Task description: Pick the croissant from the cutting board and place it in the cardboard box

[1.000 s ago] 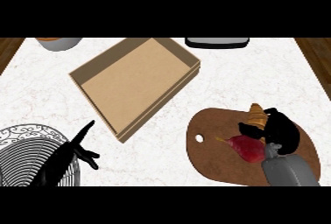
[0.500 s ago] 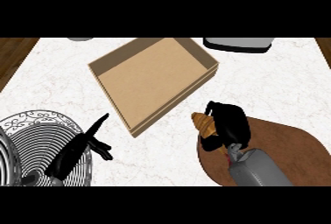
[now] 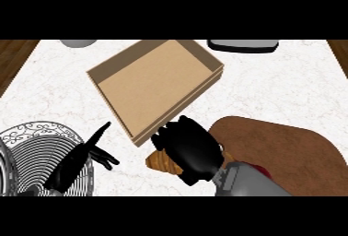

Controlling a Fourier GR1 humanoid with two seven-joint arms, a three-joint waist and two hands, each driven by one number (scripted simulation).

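Beside cardboard box point(image 3: 153, 87) | right hand point(image 3: 190, 150) fingers clamped on croissant point(image 3: 162, 161) | left hand point(image 3: 81, 159) fingers apart

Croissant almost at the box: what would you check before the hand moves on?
1. Croissant held by right hand: ok, fingers curl over it.
2. Croissant off the cutting board: ok.
3. Croissant over the cardboard box: not ok, it sits beside the near rim.
4. Box inside free: ok.
5. Left hand out of the way: ok, open near the wire rack.
6. Height above rim: cannot tell.
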